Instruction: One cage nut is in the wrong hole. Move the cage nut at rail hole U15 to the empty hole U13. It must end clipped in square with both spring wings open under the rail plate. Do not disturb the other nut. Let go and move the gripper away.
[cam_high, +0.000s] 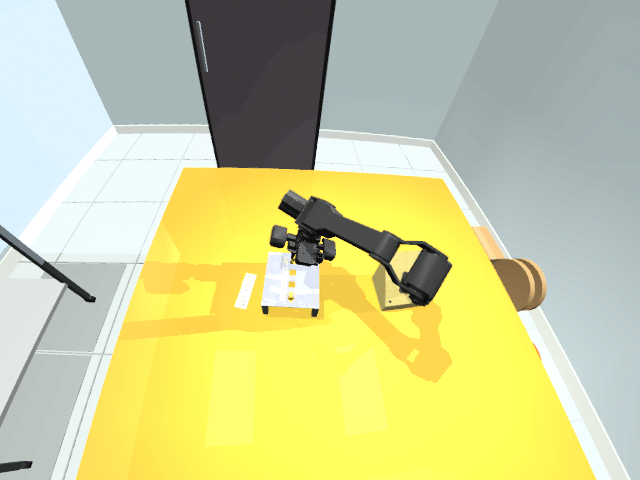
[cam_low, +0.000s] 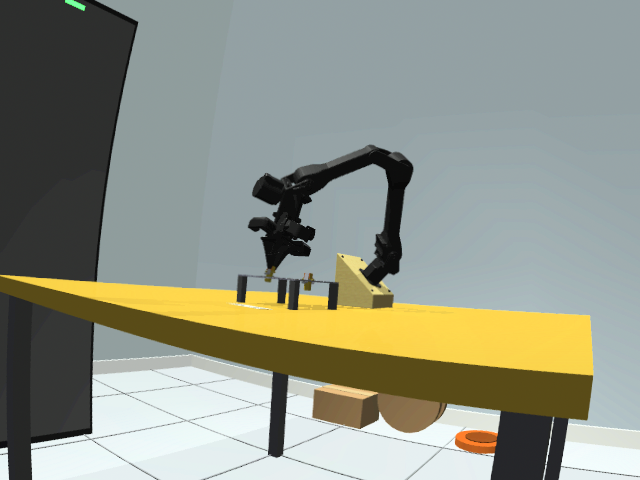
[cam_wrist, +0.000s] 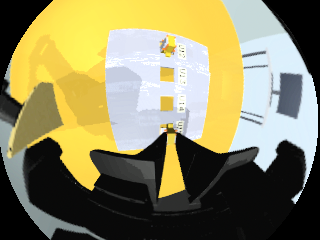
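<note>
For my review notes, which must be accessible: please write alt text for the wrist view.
Gripper shut on a cage nut at the near end of a pale rail plate; two empty square holes separate it from another nut.

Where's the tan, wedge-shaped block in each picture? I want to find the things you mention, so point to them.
Top: the tan, wedge-shaped block (cam_high: 383, 290) (cam_low: 351, 285) (cam_wrist: 39, 116) is right of the middle, partly hidden by the black robot arm (cam_high: 356, 235) (cam_low: 395, 206).
Exterior: just right of the middle, below halfway up.
Wrist: at the far left, about halfway up.
Shared landmark: the flat, pale rail plate (cam_high: 307, 284) (cam_low: 323, 281) (cam_wrist: 122, 87).
</note>
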